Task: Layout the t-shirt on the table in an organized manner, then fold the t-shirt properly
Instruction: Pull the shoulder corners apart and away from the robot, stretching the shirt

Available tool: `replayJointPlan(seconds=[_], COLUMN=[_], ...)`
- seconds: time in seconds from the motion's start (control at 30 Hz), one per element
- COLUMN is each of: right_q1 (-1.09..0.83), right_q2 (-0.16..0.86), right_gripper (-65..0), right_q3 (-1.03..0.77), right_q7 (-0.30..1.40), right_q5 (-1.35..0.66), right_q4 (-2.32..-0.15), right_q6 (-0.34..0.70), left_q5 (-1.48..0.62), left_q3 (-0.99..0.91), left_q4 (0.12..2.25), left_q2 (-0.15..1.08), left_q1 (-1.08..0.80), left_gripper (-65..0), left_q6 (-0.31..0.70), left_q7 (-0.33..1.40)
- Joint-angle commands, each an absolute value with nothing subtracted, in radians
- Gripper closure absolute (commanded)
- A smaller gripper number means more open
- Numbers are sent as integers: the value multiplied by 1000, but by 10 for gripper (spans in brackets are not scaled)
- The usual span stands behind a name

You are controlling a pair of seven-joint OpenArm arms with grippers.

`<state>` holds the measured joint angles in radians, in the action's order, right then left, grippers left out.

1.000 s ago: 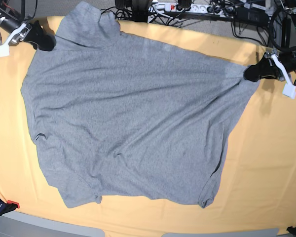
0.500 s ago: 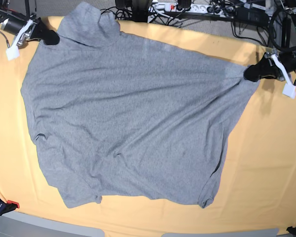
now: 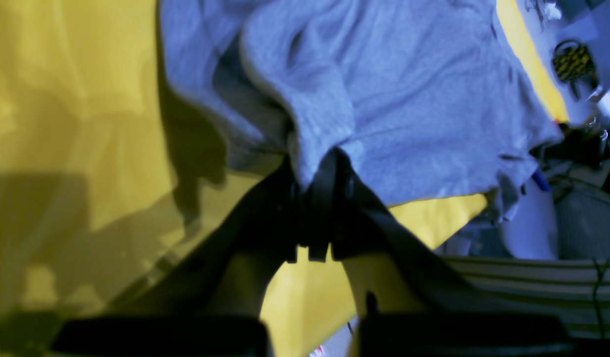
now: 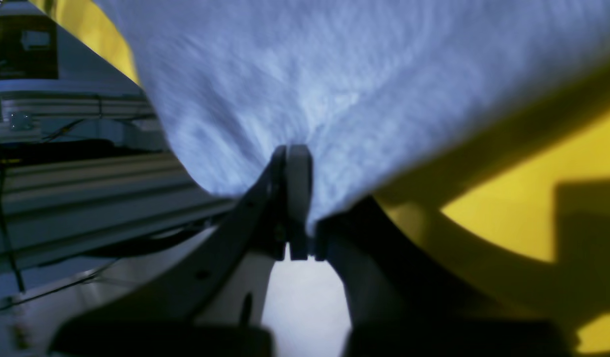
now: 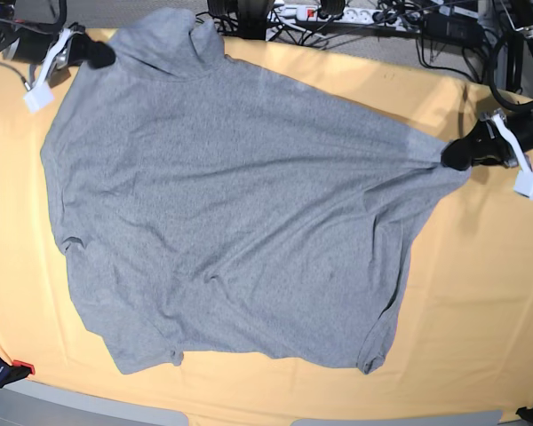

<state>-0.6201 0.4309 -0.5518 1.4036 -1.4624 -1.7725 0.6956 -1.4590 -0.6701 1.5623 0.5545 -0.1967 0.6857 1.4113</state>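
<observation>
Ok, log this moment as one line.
phase: spreading | left gripper: shut on t-shirt edge | right gripper: shut on t-shirt edge | table

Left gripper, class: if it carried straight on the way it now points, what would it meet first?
The left gripper is shut on the t-shirt edge, so more of that bunched grey cloth comes first, lying over the table; depth beyond is unclear.

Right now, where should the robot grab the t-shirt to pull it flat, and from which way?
Probably by its far corners, each gripper coming in from its own side. The t-shirt lies spread on the table, and the left gripper and right gripper already pinch opposite edges there.
</observation>
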Motion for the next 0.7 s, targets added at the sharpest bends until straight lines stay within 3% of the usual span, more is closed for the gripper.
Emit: replayJointPlan(seconds=[0.0, 0.4, 0.67], right_q1=[-623, -624, -637], right_q2=[449, 449, 450], right_gripper=[0, 0, 0], right_q3=[-576, -778, -833], right_q7=[1396, 1396, 1396], right_q5=[-1484, -1478, -1461], right_q4=[-1812, -1910, -1910], right_q6=[698, 698, 698], left_q5=[-1484, -1484, -1484], left_q3=[-682, -682, -682], left_q4=[1604, 1949, 2016], left_q2=[579, 579, 580], left_q1=[-189, -259, -371], left_gripper=[0, 0, 0], left_q6=[685, 689, 698], left_q7=[1396, 1396, 1396])
